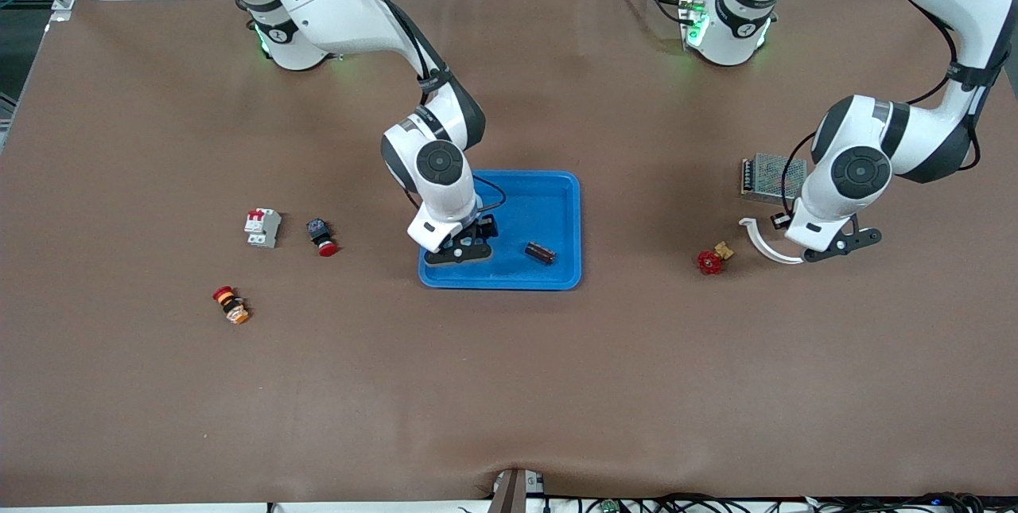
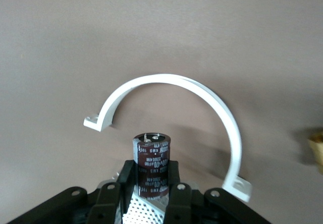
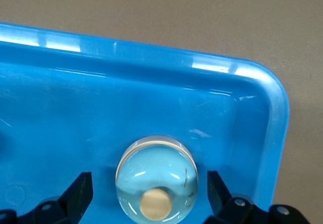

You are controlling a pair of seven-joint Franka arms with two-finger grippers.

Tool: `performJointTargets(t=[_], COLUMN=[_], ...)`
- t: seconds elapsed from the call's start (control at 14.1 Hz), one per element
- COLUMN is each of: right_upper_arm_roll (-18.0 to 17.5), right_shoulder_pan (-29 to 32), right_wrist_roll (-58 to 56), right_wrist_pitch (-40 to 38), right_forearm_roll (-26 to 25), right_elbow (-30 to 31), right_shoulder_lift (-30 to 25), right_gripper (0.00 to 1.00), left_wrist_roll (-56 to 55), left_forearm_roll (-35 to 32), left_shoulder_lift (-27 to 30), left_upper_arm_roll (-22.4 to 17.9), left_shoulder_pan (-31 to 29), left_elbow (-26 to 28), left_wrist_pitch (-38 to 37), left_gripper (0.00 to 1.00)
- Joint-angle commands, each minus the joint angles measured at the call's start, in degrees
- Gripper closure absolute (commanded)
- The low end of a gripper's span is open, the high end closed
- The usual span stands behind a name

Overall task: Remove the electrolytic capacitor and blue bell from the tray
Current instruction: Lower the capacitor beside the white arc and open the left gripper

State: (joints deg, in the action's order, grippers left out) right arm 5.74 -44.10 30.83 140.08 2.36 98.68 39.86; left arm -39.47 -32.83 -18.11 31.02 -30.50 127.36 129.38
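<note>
**Bell in tray, one capacitor gripped**

Right gripper (image 1: pixel 460 246) low over the blue tray (image 1: pixel 557 187), at its corner nearest the front camera toward the right arm's end; jaws wide open on either side of the bell (image 3: pixel 157 177), which sits on the tray floor. One capacitor (image 1: pixel 540 252) lying in the same tray, apart from the bell. Left gripper (image 2: pixel 151 191) clamped shut on a second capacitor (image 2: pixel 151 161), well above the table beside a white curved bracket (image 2: pixel 202 108). Red valve (image 1: pixel 710 260) near that bracket.
</note>
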Motion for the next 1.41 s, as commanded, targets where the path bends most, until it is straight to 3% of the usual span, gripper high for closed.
performJointTargets(t=[0.0, 0.78, 0.92, 0.99, 1.13, 1.2, 1.27, 1.34], right_upper_arm_roll=[0.5, 0.5, 0.5, 0.5, 0.5, 0.5, 0.5, 0.5], right_shoulder_pan=[-0.6, -0.6, -0.5, -0.4, -0.4, -0.4, -0.4, -0.4], right_wrist_roll=[0.2, 0.2, 0.2, 0.2, 0.2, 0.2, 0.2, 0.2], right_wrist_pitch=[0.6, 1.2, 1.2, 1.2, 1.2, 1.2, 1.2, 1.1], right_forearm_roll=[1.2, 1.2, 1.3, 1.2, 1.3, 1.3, 1.3, 1.3], right_elbow=[-0.8, -0.9, -0.9, -0.9, -1.0, -1.0, -1.0, -1.0], right_shoulder_lift=[0.9, 1.4, 1.4, 1.5, 1.4, 1.4, 1.4, 1.4], right_gripper=[0.00, 0.00, 0.18, 0.24, 0.42, 0.51, 0.58, 0.59], left_wrist_roll=[0.5, -0.3, -0.6, -0.6, -0.6, -0.6, -0.6, -0.7], left_forearm_roll=[-1.7, -3.5, -5.6, -5.7, -5.7, -5.7, -5.7, -5.7], left_shoulder_lift=[-1.1, -4.9, -5.9, -6.3, -6.5, -6.2, -6.0, -5.7], left_upper_arm_roll=[0.6, 0.2, 0.2, 0.2, 0.2, 0.2, 0.3, 0.3], left_shoulder_pan=[-1.6, -2.5, -3.0, -4.0, -4.2, -4.1, -4.1, -4.1], left_elbow=[1.3, 1.6, 1.5, 1.4, 1.2, 1.1, 1.1, 0.9], left_wrist_pitch=[3.0, 5.4, 5.4, 5.7, 6.0, 6.0, 5.8, 5.7], left_gripper=[1.00, 1.00, 1.00, 0.94, 0.60, 0.52, 0.26, 0.00])
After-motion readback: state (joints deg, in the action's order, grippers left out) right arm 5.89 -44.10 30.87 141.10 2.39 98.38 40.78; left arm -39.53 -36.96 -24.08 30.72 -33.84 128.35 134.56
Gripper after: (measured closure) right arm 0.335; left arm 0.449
